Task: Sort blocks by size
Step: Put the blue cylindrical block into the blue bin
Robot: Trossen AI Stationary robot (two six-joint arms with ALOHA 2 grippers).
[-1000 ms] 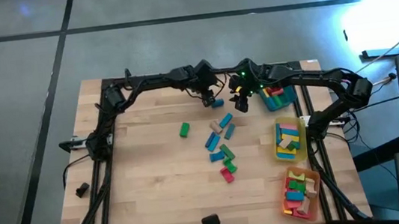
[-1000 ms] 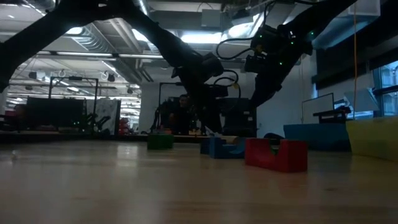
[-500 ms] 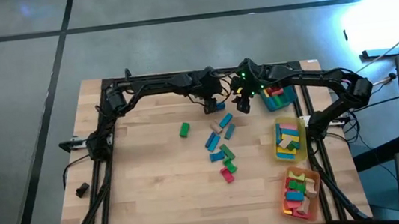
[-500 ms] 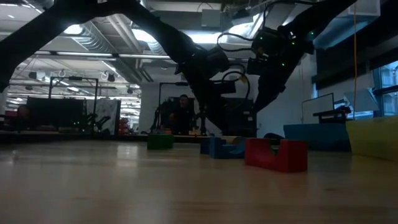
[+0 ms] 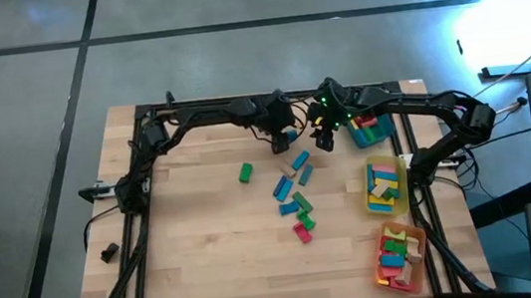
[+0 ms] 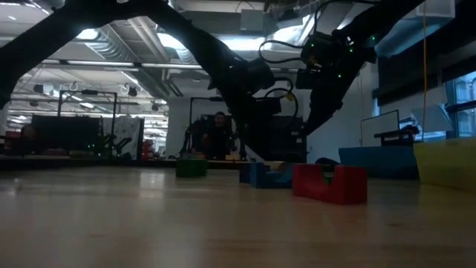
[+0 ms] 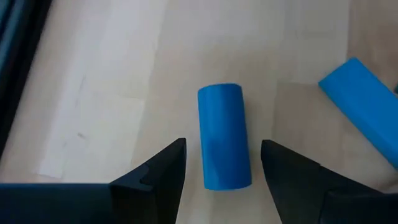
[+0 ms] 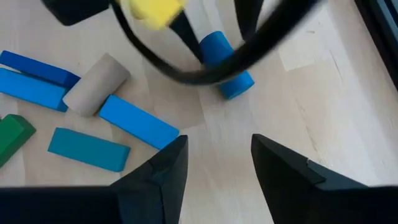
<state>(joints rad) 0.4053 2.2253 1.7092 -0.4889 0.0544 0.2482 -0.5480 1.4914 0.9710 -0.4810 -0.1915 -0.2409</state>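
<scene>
blue cylinder (image 7: 224, 137) lies between spread left gripper (image 7: 222, 163) fingers

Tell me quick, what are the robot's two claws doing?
Left gripper: open, empty, straddling the blue wooden cylinder on the table.
Right gripper: open, empty, above the table.

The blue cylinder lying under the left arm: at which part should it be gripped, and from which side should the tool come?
Grip the blue cylinder at its middle, across the round sides, coming straight down from above. It lies flat on the table, its long axis running between the left tool's open fingers, so they likely need only to descend and close. The flat ends are a poorer choice.
</scene>
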